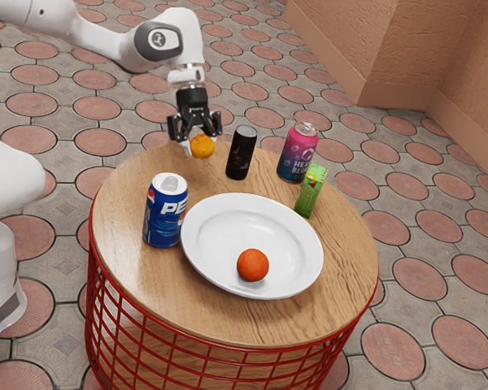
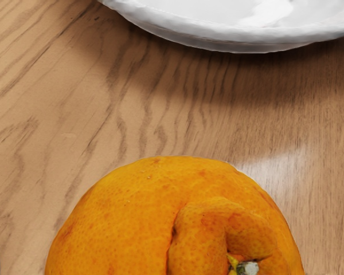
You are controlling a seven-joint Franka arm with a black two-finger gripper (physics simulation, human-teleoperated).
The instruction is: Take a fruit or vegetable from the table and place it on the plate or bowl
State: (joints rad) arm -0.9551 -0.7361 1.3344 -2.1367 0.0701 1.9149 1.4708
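Count: two fruits; three cans, a blue Pepsi can (image 1: 164, 210), a black can (image 1: 241, 152) and a pink can (image 1: 297, 152); one green carton (image 1: 311, 190); one plate (image 1: 203, 244)
Materials: round wood-grain table (image 1: 146, 276) on a red wire base; glossy white plate; knobbly tangerine (image 1: 202, 149); smooth orange (image 1: 253, 265) on the plate's near side
Jaws: gripper (image 1: 200, 140) widely parted, clamped on the tangerine from two sides at the tabletop's far edge

Cut off by the wrist view's edge: part of the tangerine (image 2: 172, 217), most of the plate (image 2: 229, 28). Tangerine's sides covered by tool (image 1: 200, 140) fingers.
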